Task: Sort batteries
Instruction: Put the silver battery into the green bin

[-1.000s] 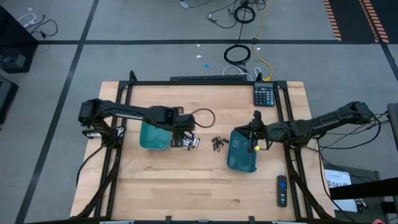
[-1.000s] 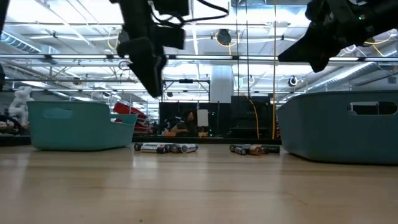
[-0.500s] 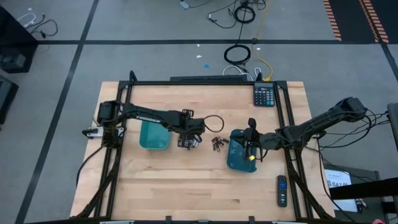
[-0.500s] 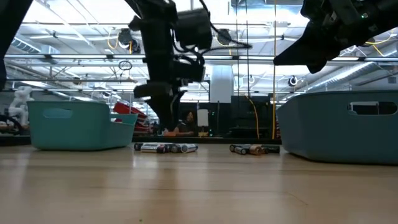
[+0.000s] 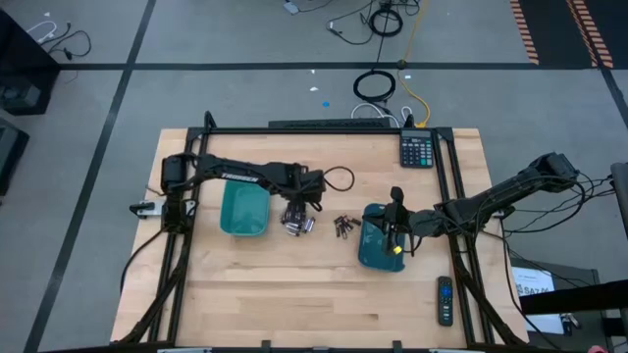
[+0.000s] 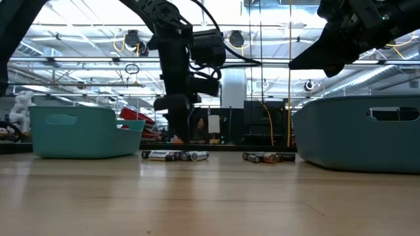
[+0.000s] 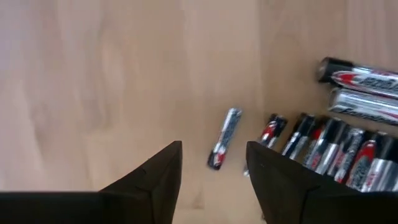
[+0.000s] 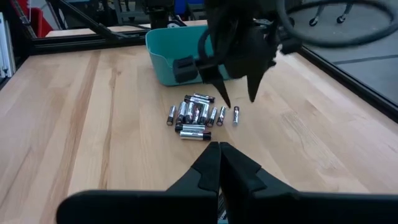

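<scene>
Silvery-white batteries lie in a cluster on the wooden table, just right of the left teal tray. A smaller bunch of dark batteries lies between the two trays. My left gripper hangs open above the silvery cluster, fingers pointing down. In the left wrist view one stray battery lies below the gap between the fingers, and the row of batteries lies beside it. My right gripper is shut above the right teal tray. In the right wrist view I see nothing between its fingers.
A calculator sits at the far right corner and a black remote at the near right. The left arm's cable loop hangs beside its wrist. Bare wood stretches along the near side of the table.
My left gripper has gone from over the left tray's right rim toward the table's right, turned to point down and come lower over the silvery batteries. My right gripper has shifted a little toward the near edge, over the right tray. The batteries have kept still.
</scene>
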Available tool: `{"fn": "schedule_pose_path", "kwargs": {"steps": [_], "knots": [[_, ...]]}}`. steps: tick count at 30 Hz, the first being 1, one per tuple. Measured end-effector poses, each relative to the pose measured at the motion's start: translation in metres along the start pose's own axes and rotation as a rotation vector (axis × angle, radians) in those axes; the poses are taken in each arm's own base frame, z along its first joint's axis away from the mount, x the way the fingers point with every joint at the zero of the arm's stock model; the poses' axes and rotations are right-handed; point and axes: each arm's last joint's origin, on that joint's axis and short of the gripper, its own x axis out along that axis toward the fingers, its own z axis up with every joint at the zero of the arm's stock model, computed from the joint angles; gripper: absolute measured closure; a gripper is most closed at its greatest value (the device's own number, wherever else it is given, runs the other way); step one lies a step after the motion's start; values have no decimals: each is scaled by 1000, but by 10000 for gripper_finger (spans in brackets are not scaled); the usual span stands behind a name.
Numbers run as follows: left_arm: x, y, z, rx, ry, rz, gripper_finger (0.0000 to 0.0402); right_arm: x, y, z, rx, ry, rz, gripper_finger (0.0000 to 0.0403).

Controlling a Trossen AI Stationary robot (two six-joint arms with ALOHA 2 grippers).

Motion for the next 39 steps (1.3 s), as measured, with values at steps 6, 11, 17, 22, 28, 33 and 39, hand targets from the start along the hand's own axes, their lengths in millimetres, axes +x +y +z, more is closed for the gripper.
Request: {"fn": "schedule_pose_path", "kwargs": {"steps": [6,11,17,22,28,33,39], "knots": [[18,-3,0,31,27,-40,246,0,0,0,2,-1,0,403],[25,-1,0,42,30,-29,254,0,0,0,2,-1,1,403],[31,2,-1,86,40,-34,295,0,0,0,4,-1,0,403],[40,1,0,129,52,-34,382,0,0,0,7,0,0,403],[23,-4,2,142,100,40,385,0,0,0,6,1,-1,403],[-52,0,3,-14,48,54,387,0,0,-1,2,8,-3,403],[-113,-11,-29,-210,142,-5,386,0,-1,-2,2,14,-5,403]]}}
